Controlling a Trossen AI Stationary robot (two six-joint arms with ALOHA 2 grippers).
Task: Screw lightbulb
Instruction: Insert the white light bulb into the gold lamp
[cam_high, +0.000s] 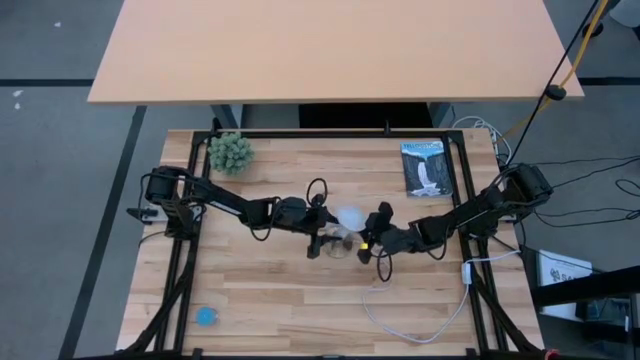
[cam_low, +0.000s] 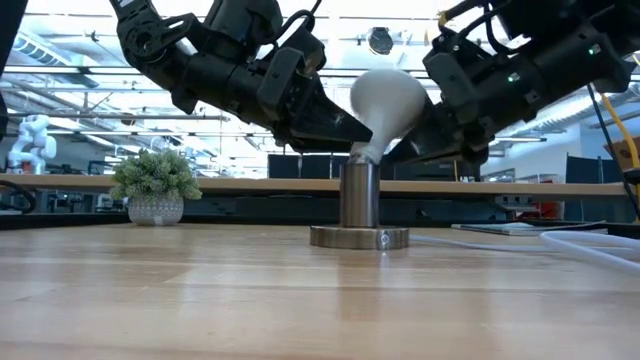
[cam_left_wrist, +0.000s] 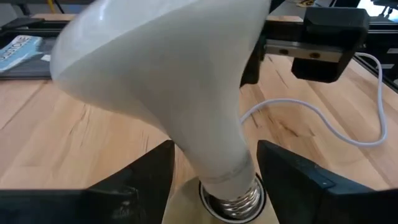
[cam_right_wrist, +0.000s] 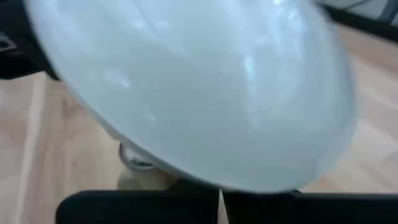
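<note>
Leaning lightbulb in socket, left gripper straddling neck

The lightbulb sits tilted toward 1 o'clock, its narrow base in the upright metal socket on a round disc on the wooden counter. The left tool flanks the neck from 9 o'clock; the right tool presses in from 3 o'clock. A small potted plant stands far back at 9 o'clock.
</note>
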